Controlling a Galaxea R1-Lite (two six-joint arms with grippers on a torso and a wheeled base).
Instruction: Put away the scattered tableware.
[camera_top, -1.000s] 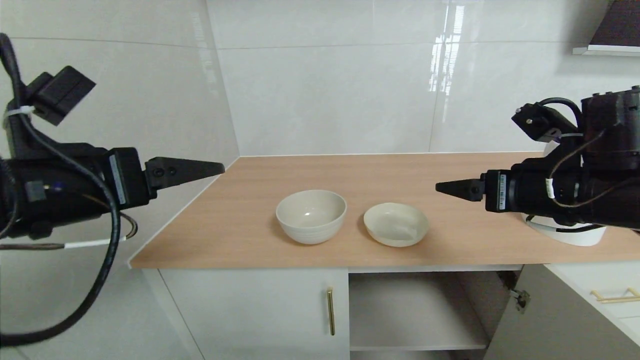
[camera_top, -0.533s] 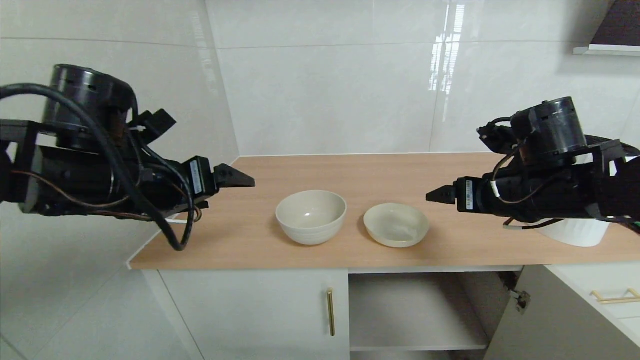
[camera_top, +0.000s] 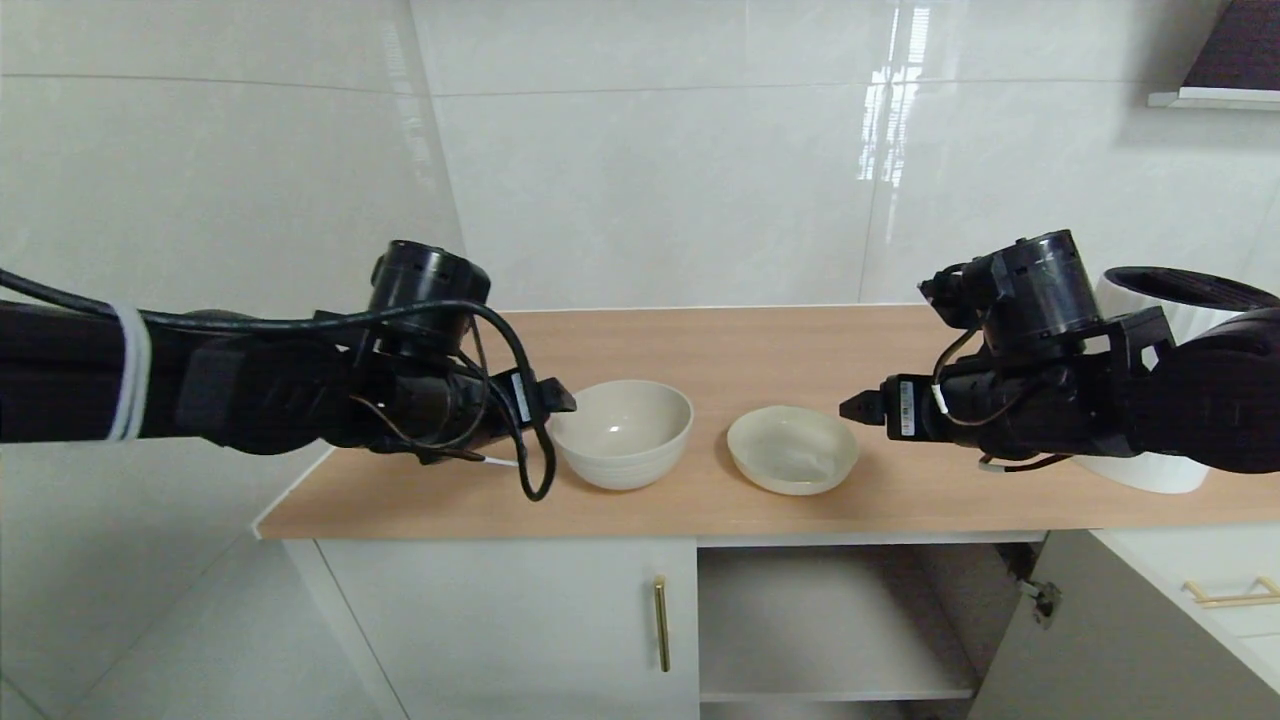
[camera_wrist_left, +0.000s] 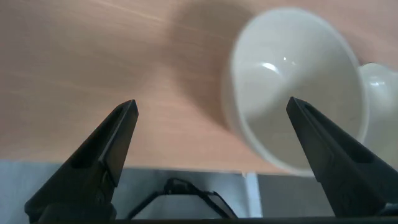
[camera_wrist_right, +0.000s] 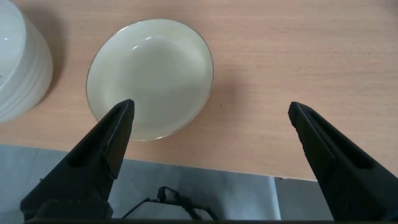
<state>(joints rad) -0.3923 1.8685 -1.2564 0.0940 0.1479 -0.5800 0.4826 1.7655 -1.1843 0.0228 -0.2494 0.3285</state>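
both splayed, left gripper and right gripper flank mouth-up bowl and dish.

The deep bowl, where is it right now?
In the head view the deep bowl sits on the wooden counter, left of the shallow bowl, with the left gripper right beside it.
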